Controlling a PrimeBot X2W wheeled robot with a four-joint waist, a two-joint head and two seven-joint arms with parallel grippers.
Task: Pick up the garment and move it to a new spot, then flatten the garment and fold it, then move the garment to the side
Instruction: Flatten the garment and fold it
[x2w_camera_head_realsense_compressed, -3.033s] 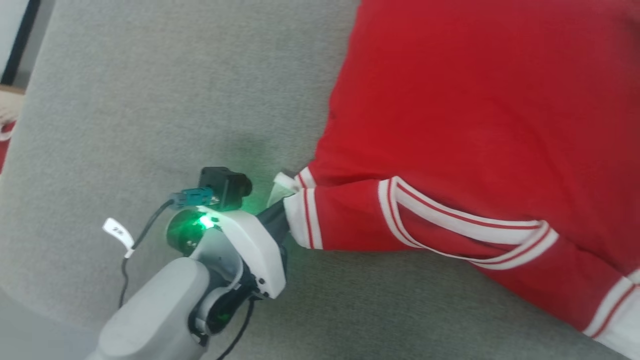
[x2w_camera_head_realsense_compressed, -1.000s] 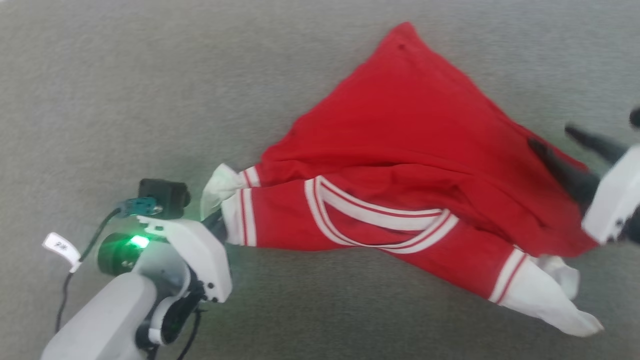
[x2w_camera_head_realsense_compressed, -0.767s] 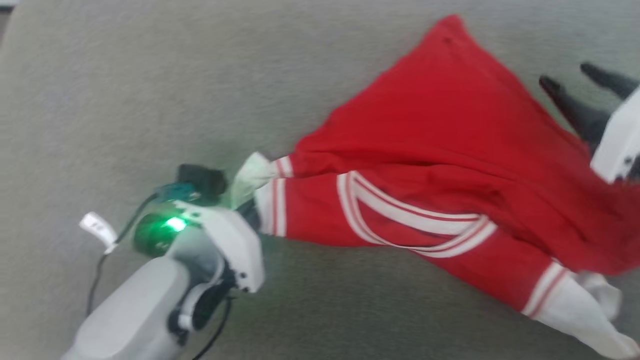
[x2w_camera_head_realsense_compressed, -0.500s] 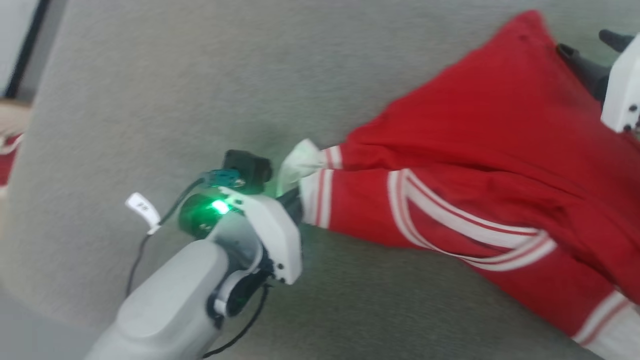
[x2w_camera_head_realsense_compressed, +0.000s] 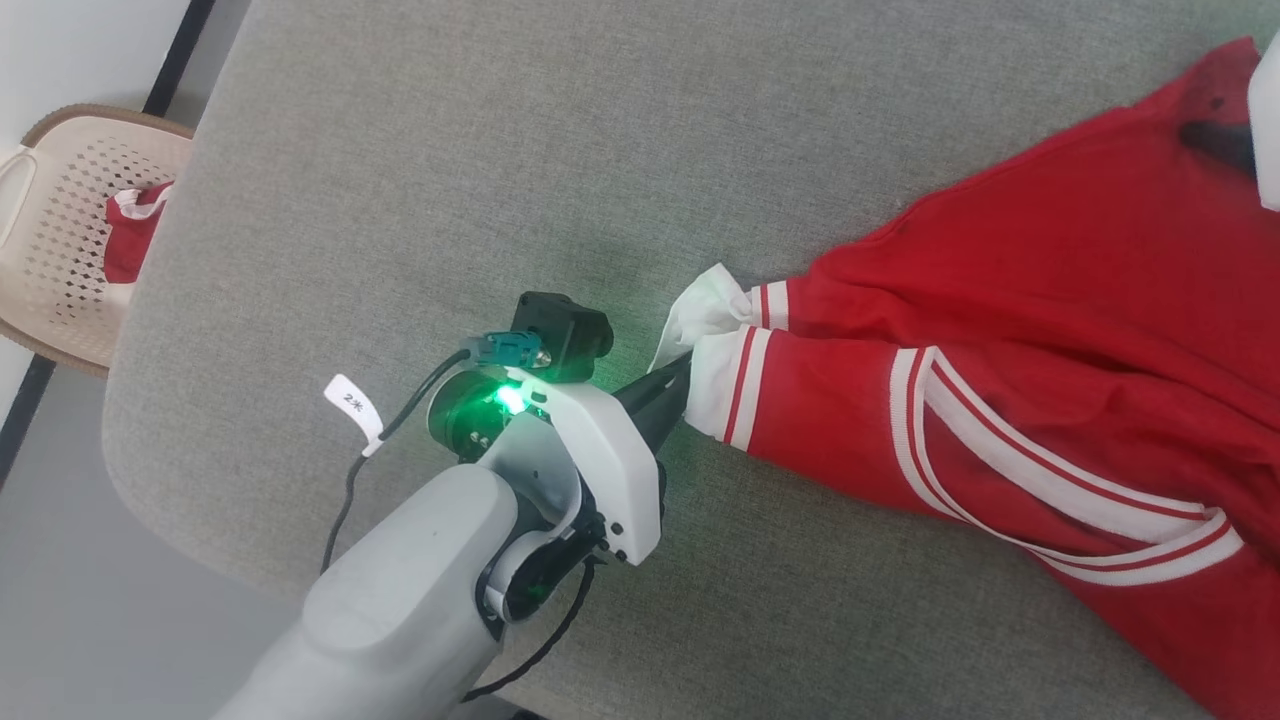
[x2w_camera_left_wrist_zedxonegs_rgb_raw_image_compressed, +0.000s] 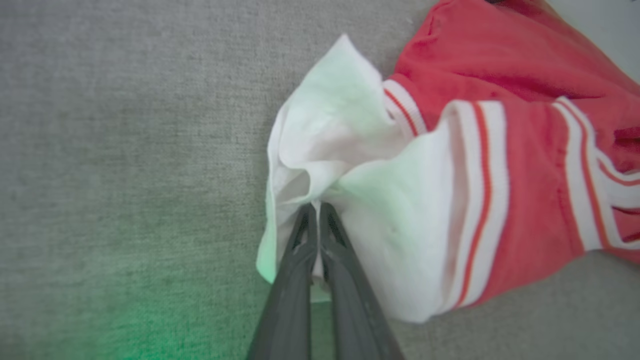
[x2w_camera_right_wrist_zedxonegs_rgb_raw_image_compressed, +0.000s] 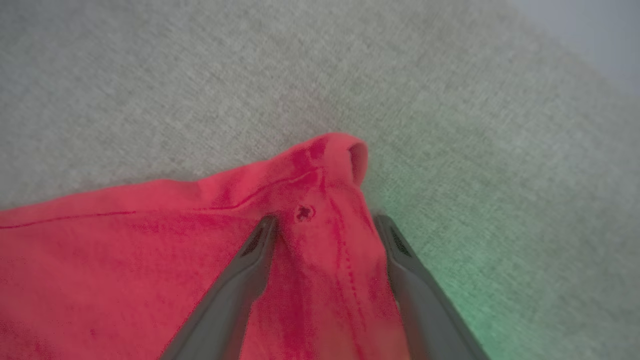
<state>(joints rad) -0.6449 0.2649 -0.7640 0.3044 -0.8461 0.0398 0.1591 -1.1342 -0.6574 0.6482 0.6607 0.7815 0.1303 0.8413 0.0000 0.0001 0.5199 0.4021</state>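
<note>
Right gripper has shifted since half a second ago: its fingers were off past the red corner then, and now they sit over that corner. The head camera has panned too, so the framing change is not the cloth moving. Right fingers are spread wide, one on each side of the bunched red corner of the garment, with nothing pinched between them; can't tell how hard they press on the fabric. In the head view one dark right finger lies on the red cloth at the top right edge. Left gripper is clamped tight on the white sleeve, a sliver of white cloth caught between the two fingertips, the sleeve crumpled around them. The garment lies on the grey fabric surface, stretched from the left gripper's pinch at centre out to the right and off frame, plain red side up, striped trim and neckline band along its near edge. Green wrist light is on and tints the sleeve and surface. A cream perforated basket sits off the surface's far left, holding a red-and-white cloth.
</note>
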